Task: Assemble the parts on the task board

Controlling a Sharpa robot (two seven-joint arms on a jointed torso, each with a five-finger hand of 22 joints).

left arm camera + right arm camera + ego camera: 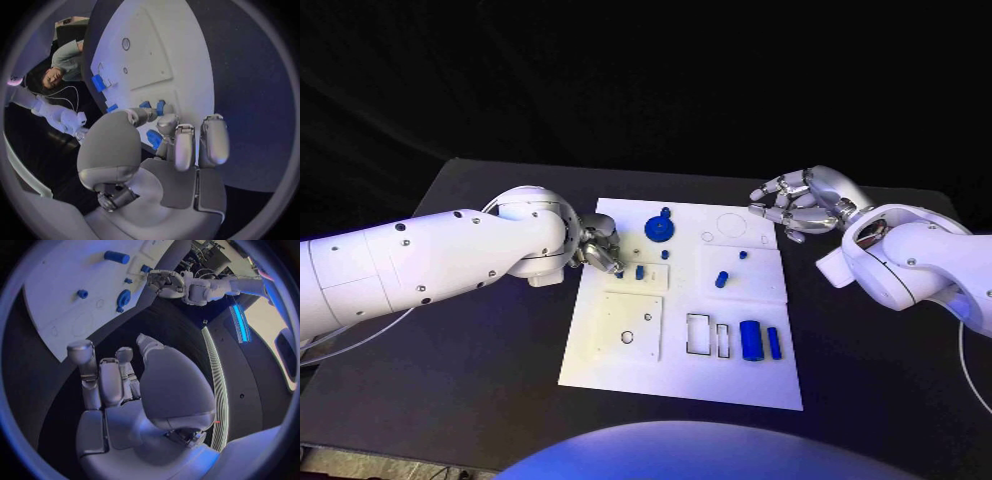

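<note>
The white task board (pixel 682 380) lies in the middle of the table. On it are a round blue part (pixel 661 228), small blue parts (pixel 639 271) (pixel 721 279) and two blue cylinders (pixel 762 341). My left hand (pixel 599 245) reaches down at the board's left edge, its fingertips (pixel 613 264) right beside the small blue part (pixel 160 106); I cannot tell if they touch it. The round part (pixel 155 138) sits behind that hand's fingers (pixel 181 145). My right hand (pixel 798 203) hovers off the board's far right corner, fingers loosely bent, holding nothing (pixel 119 385).
A square white inset plate (pixel 629 325) with holes and two small rectangular cut-outs (pixel 707 335) lie on the board's near half. Black table (pixel 459 360) spreads around the board on all sides. From the right wrist view, the board (pixel 62 300) and my left hand (pixel 165 282) lie ahead.
</note>
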